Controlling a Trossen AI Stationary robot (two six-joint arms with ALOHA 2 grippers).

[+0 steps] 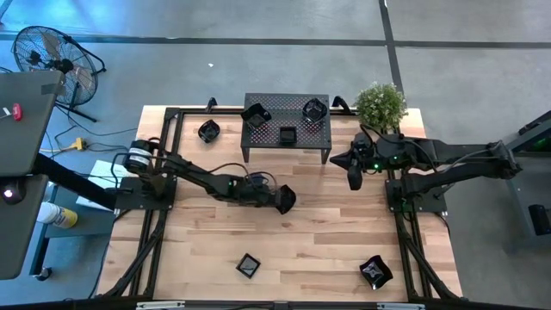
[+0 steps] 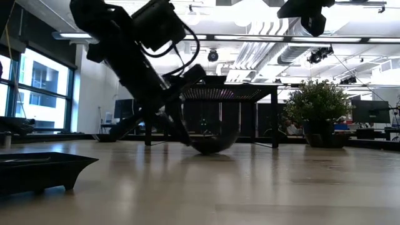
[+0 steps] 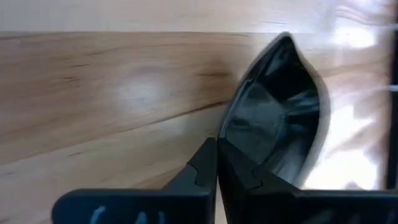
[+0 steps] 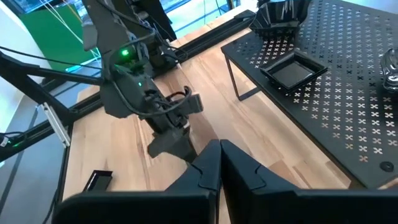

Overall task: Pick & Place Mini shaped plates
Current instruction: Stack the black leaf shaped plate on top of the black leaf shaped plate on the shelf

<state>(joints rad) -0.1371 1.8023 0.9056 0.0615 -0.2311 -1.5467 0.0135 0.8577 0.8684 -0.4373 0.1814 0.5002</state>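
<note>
Mid-frame, your left gripper (image 1: pixel 277 199) pinches a glossy black leaf-shaped mini plate (image 1: pixel 285 200); three plates sit on the black perforated rack (image 1: pixel 287 120), four remain off it, counting the pinched one.

Seven mini shaped plates show from above: three on the one perforated rack (image 1: pixel 287 120), namely a plate at its left end (image 1: pixel 256 114), a small square plate (image 1: pixel 287 135) and a scalloped plate (image 1: pixel 314 109), and four lower down, namely one beside the rack (image 1: pixel 208 131), one at the left arm's tip (image 1: pixel 285 199), a square one (image 1: pixel 248 265) and a ruffled one (image 1: pixel 375 272). There are two arms. One potted plant (image 1: pixel 381 105) stands on the surface (image 1: pixel 327 232), and one fan (image 1: pixel 53 54) on the floor.
</note>
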